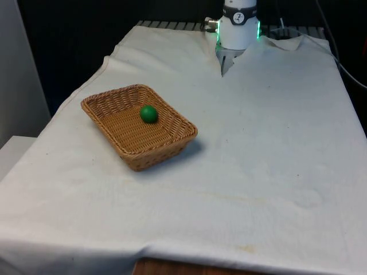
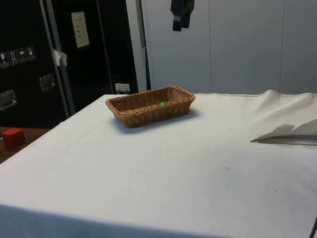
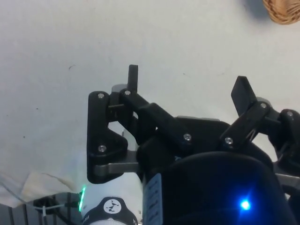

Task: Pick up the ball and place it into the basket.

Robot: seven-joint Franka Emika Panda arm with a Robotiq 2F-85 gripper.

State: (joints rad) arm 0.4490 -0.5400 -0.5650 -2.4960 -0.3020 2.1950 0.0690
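A small green ball lies inside the brown wicker basket, which stands on the white cloth towards the front view's left. Over the basket's near rim in the side view, the ball shows as a green spot behind the basket's wall. My gripper is open with nothing between its fingers, held high above the cloth. In the side view the gripper hangs well above the basket. A corner of the basket shows in the wrist view, far from the fingertips.
The white cloth has folds near the far end. Off the table's side, a small red box stands on a lower surface, with dark cabinets behind.
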